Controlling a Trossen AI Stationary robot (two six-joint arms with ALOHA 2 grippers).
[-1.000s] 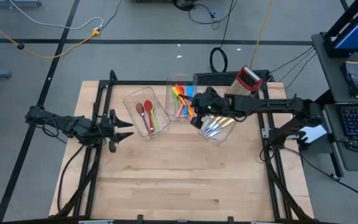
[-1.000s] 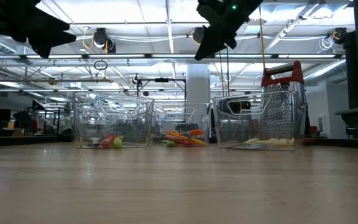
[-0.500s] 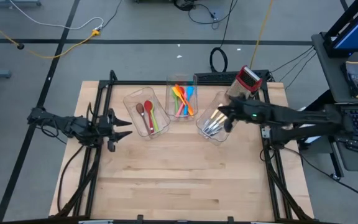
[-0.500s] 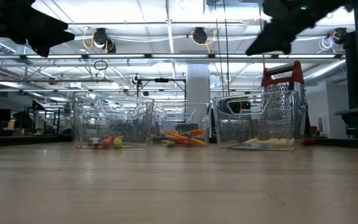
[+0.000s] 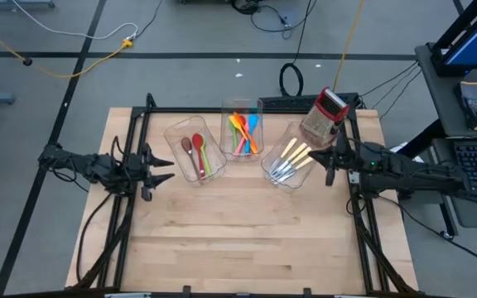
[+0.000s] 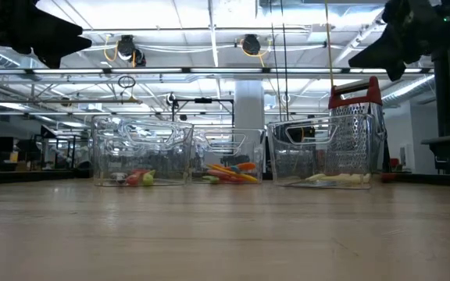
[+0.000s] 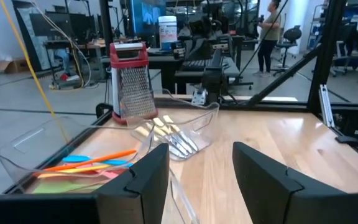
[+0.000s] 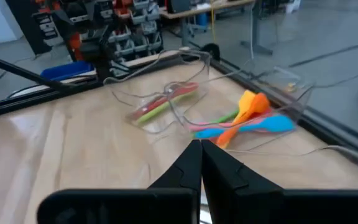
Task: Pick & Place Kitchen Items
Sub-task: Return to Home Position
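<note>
The left tool (image 5: 162,170) stays at the left edge of the surface (image 5: 238,232), its fingers spread and empty, as 1 second ago. The red, brown and green spoons (image 5: 197,151) lie in the left bin (image 5: 172,136), the coloured spatulas (image 5: 243,132) in the middle bin (image 5: 240,105), and the cream-handled cutlery (image 5: 289,160) in the right bin (image 5: 276,178), all unmoved. The box grater (image 5: 326,110) stands just behind the right bin. The right tool (image 5: 333,159) hung between the middle and right bins 1 second ago. It has pulled back to the surface's right edge, just beside the right bin, its fingers pressed together on nothing.
</note>
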